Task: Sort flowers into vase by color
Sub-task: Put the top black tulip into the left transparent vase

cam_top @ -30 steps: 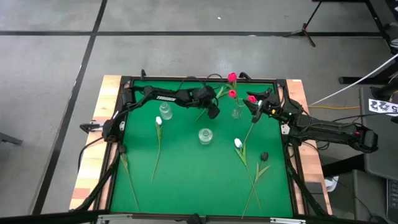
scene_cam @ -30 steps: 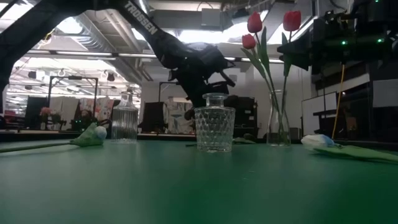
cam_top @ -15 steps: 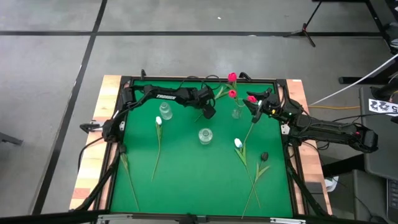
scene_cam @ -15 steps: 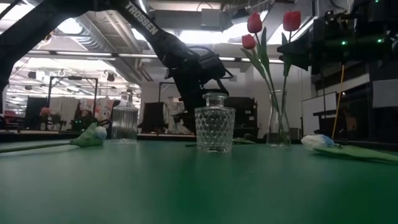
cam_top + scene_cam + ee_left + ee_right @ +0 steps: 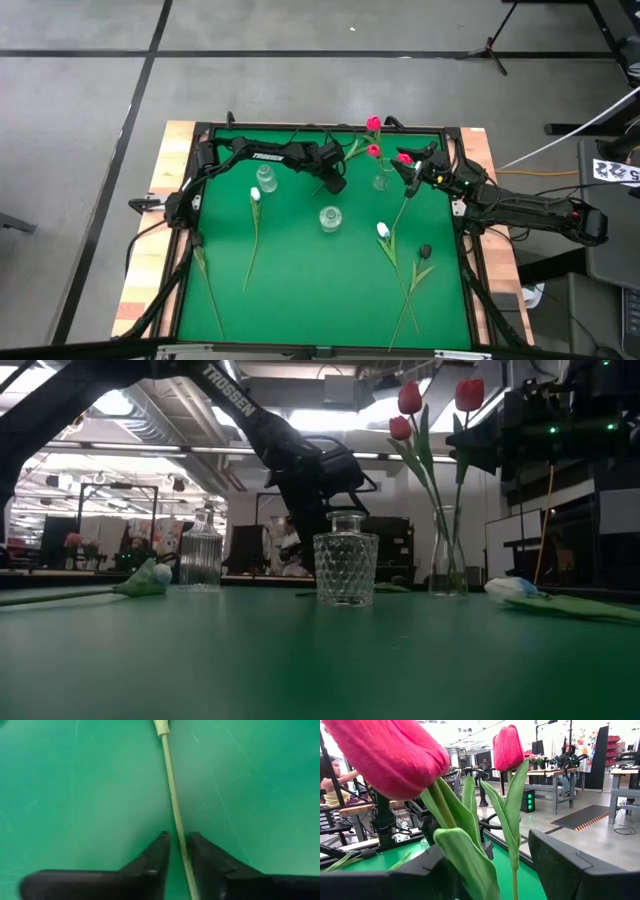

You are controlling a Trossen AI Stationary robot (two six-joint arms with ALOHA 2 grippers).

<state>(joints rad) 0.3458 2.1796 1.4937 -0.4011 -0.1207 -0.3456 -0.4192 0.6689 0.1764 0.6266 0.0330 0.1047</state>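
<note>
left tool [image 5: 176, 840] — closing around a pale flower stem [image 5: 172, 800] lying on the worktop [image 5: 300, 280] near its far edge | right tool [image 5: 412, 166] — spread wide around a red tulip [image 5: 404, 159] by the far-right corner

The left arm is being stretched across the table's far side, its left gripper [image 5: 335, 184] being pointed down at the mat, fingers [image 5: 155, 855] drawn almost together. The right arm is being held at the right edge, the right gripper [image 5: 411, 172] spread wide.
</note>
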